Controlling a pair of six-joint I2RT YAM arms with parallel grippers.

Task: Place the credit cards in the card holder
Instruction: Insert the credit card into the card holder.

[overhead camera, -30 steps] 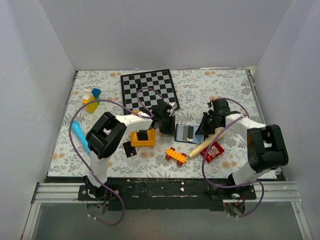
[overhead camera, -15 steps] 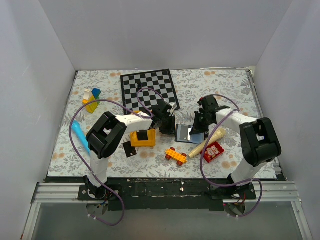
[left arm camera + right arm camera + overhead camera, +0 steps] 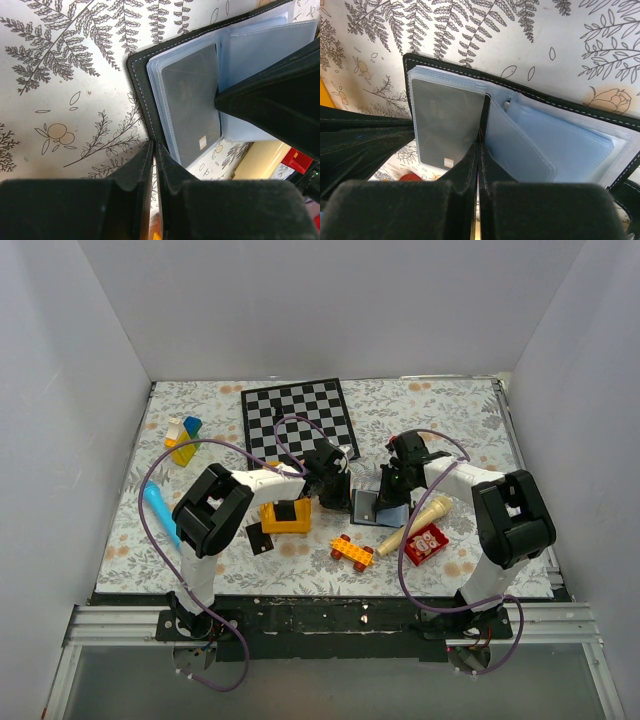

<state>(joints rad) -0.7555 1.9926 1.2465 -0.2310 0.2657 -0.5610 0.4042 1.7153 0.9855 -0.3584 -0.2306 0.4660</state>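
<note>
The card holder [image 3: 366, 510] lies open on the table between my two grippers, blue-grey sleeves up. One credit card [image 3: 447, 120] sits inside its left clear sleeve, a small white mark near one corner; the left wrist view shows this card [image 3: 192, 100] too. My left gripper [image 3: 154, 146] is shut on the black stitched edge of the card holder [image 3: 142, 95]. My right gripper [image 3: 480, 146] is shut with its tips at the middle fold of the card holder [image 3: 545, 135], beside the filled sleeve. Another credit card [image 3: 259, 538] lies flat on the table to the left.
A yellow block [image 3: 285, 520] with a black flat piece on it sits by the left arm. An orange brick [image 3: 352, 551], a cream wooden pin [image 3: 415, 525] and a red packet [image 3: 426, 543] lie near the holder. Farther off are a chessboard mat [image 3: 297, 417], coloured blocks [image 3: 183, 440] and a blue tube [image 3: 160, 510].
My right gripper has moved left from the card holder's right part onto its middle, and the holder's spread looks about as wide as before. The left gripper stays at the holder's left edge.
</note>
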